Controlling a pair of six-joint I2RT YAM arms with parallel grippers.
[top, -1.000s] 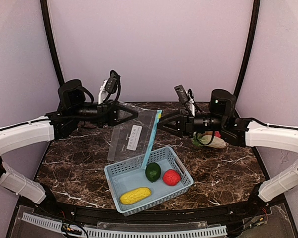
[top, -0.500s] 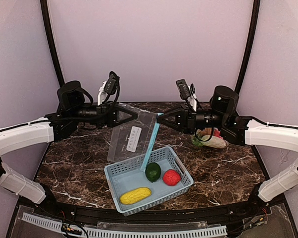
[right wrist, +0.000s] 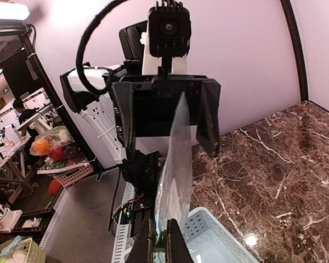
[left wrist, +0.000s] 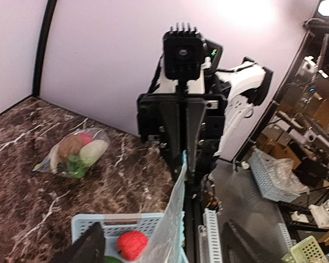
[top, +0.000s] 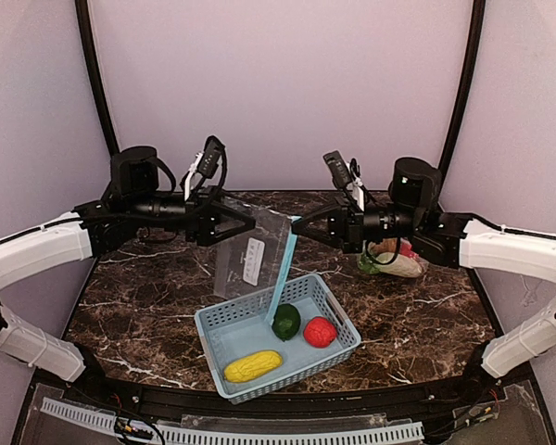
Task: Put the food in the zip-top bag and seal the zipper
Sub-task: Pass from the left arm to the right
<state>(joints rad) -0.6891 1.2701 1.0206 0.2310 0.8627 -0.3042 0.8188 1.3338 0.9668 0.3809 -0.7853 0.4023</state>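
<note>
Yellow corn [top: 252, 365], dark green fruit [top: 285, 322] and red apple [top: 320, 331] — loose in the light blue basket [top: 337, 311] at the near middle of the marble table [top: 148, 297], none yet bagged. Over the basket's far rim, zip-top bag [top: 250, 260], hanging empty, teal zipper strip slanting down toward the fruit. Right gripper [top: 298, 229] pinched shut on the zipper end; left gripper [top: 248, 222] facing it, jaws spread wide to either side of the film, nothing clamped.

Probably the mouth-opening step. Best done by closing the left jaws on one lip only, just under the zipper, then drawing apart gently to avoid pulling the film out of the right-hand pinch. Keep the mouth above the basket.

Top view only: the corn, and the bag's full hang. Left wrist view: right fingers [left wrist: 169, 126] closed on the film, plus the contents of a second clear bag [left wrist: 74, 153] — brown, red, white and green pieces, well apart from the basket; sealed or not, cannot tell. Both wrist views: the wide gap between the left jaws.
</note>
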